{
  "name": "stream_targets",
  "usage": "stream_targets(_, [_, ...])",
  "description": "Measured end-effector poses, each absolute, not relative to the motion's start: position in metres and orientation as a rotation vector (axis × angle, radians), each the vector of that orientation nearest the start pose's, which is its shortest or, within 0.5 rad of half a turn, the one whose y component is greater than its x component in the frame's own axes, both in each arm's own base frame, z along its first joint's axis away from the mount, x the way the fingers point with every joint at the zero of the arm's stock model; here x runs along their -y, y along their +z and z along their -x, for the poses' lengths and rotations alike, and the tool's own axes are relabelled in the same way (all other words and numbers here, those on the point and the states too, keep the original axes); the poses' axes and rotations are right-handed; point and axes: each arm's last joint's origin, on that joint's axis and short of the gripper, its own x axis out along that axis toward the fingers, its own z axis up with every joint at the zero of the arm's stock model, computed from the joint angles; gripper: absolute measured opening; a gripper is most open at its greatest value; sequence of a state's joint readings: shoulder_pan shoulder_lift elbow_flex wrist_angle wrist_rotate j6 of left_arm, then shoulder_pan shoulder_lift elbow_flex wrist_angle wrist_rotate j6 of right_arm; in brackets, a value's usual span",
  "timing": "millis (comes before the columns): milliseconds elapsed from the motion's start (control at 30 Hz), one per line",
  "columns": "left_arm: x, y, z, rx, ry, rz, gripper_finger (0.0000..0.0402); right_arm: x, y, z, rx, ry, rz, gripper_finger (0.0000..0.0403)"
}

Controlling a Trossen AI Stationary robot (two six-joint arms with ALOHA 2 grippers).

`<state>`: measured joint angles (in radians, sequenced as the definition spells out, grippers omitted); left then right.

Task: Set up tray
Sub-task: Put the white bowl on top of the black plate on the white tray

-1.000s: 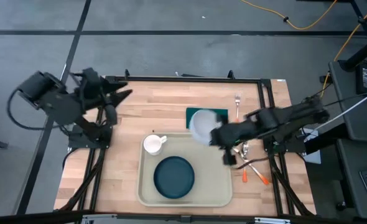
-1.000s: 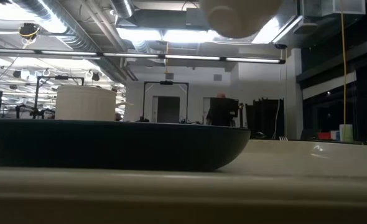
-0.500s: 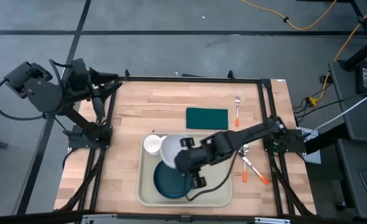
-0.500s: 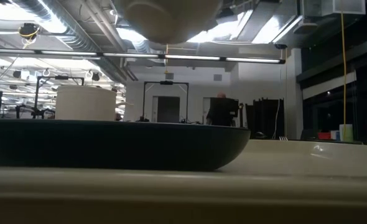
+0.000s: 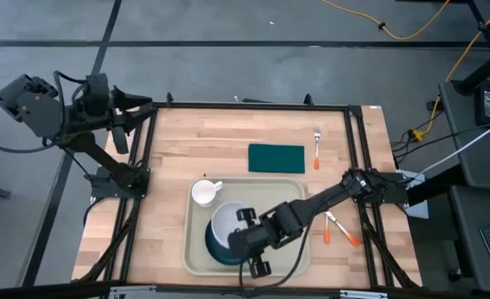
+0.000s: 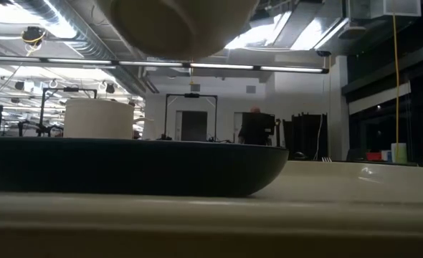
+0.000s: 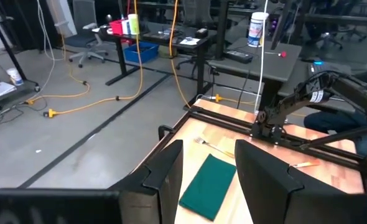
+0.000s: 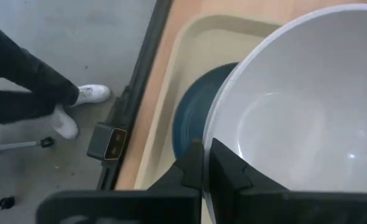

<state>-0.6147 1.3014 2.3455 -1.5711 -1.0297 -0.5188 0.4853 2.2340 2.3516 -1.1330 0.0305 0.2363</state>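
The tray point(image 5: 197, 249) lay at the table's point(image 5: 187, 149) near edge. Above its dark plate point(image 8: 193, 118), the right gripper point(image 8: 203, 163) pinched the white bowl's point(image 5: 228, 227) rim between its fingers. A white mug point(image 5: 203, 193) stood in the tray's far left corner. Beyond lay a green napkin point(image 5: 276, 157) and fork point(image 5: 317, 143). The left gripper point(image 7: 205, 171) hung off the far left corner, fingers apart.

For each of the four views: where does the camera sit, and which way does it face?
High: overhead, looking down; both arms, tray, right gripper holding bowl.
Low: at tray rim height, level into the room; bowl above plate.
Left wrist: raised off the table's left edge, over its open jaws toward napkin.
Right wrist: looking down; jaws pinch the bowl rim.
Shared: bowl and plate in high, low, right wrist.
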Motion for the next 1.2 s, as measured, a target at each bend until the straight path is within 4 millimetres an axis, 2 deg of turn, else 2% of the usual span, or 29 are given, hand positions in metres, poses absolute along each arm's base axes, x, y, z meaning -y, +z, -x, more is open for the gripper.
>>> stream_targets(467, [0.041, 0.556, -0.102, -0.251, 0.508, 0.106, 0.0141, -0.229, 0.266, -0.434, -1.131, 0.26, 0.101, 0.0012])
stream_targets(733, [0.041, 0.556, -0.102, -0.245, 0.513, 0.119, 0.0141, -0.234, 0.24, -0.441, -1.185, 0.286, 0.13, 0.0012])
stream_targets(1000, [0.041, 0.556, -0.102, -0.24, 0.519, 0.128, 0.0141, -0.235, 0.235, -0.443, -1.18, 0.308, 0.15, 0.0012])
stream_targets(1200, [0.043, 0.556, -0.105, -0.242, 0.524, 0.123, 0.0141, -0.239, 0.222, -0.447, -1.197, 0.352, 0.152, 0.0012])
